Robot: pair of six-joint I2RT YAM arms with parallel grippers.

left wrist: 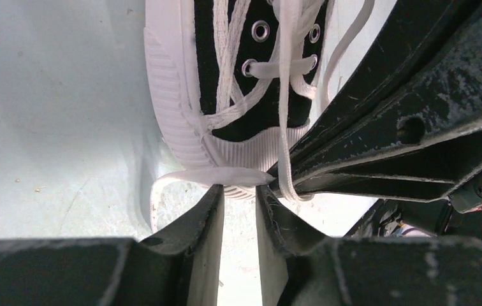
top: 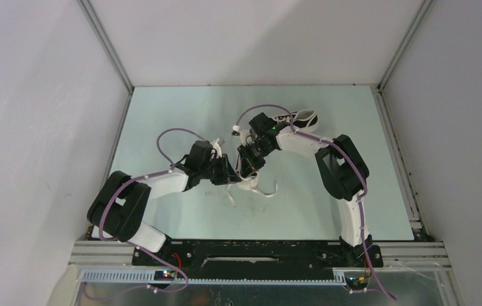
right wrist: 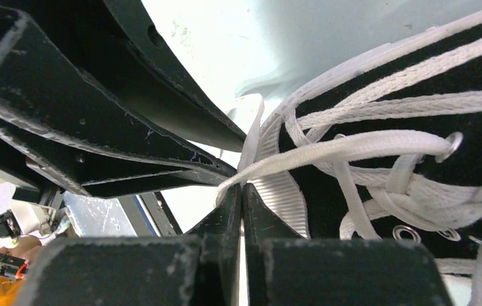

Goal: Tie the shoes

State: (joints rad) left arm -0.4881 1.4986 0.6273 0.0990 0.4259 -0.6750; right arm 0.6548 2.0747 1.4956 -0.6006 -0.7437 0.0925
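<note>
1. Right gripper (right wrist: 241, 188) has its fingers pressed tight together on a white lace (right wrist: 353, 148). The lace comes straight out of the tips and runs taut over to a metal eyelet (right wrist: 452, 143), so my guess is it's keeping tension on that strand so it can be led around.
2. Left gripper (left wrist: 238, 191) is only partly spread, with a clear gap between the fingers. A flat bit of lace lies right across its tips, but I honestly can't tell if it's clamped or just draped there.
3. Both wrists crowd in tip to tip at the same end of the shoe (left wrist: 206, 70), just off the ribbed white toe cap (left wrist: 251, 150). That makes sense for tying, since one side anchors a strand while the other works the loop.
4. That shoe sits mid-table (top: 181, 115), right between the two grippers in the overhead view, with loose lace trailing toward the near edge. I don't see a finished bow, so I'd say the knot is in progress.
5. The second shoe (top: 301, 118) sits farther back on the right, behind the right arm, with nothing gripping it.
6. Brands and labels: nothing readable. There's no logo, tag or print on the canvas, the sole or the arms in any view.
</note>
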